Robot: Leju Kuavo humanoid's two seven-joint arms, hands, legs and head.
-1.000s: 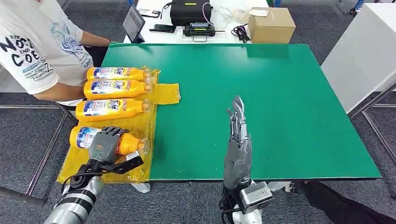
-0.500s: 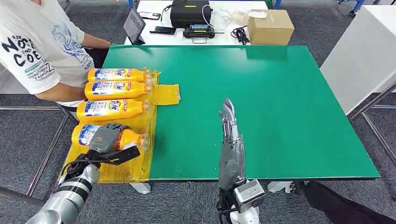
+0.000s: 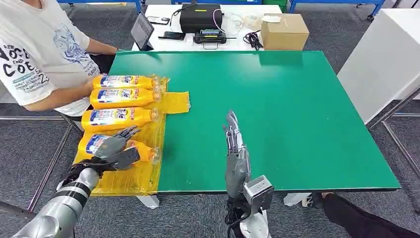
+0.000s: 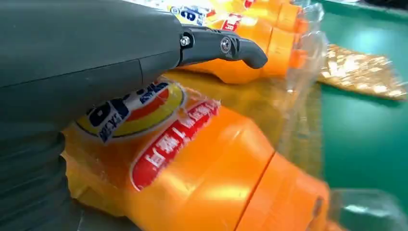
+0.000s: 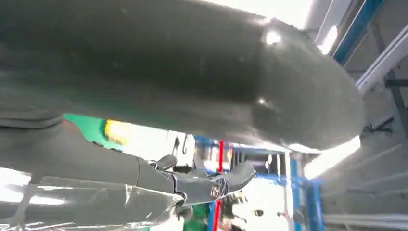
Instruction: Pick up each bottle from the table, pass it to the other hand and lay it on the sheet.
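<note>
Your left hand has let go since a second ago: its fingers, then wrapped over the nearest orange bottle, now lie spread and loosened above it, gripping nothing. That bottle rests on its side on the yellow sheet, fourth in a row with three others. Your right hand stands edge-up over the green worktop, fingers straight and apart, empty, drawn slightly toward you. No bottle remains on the bare worktop; placement appears complete.
</note>
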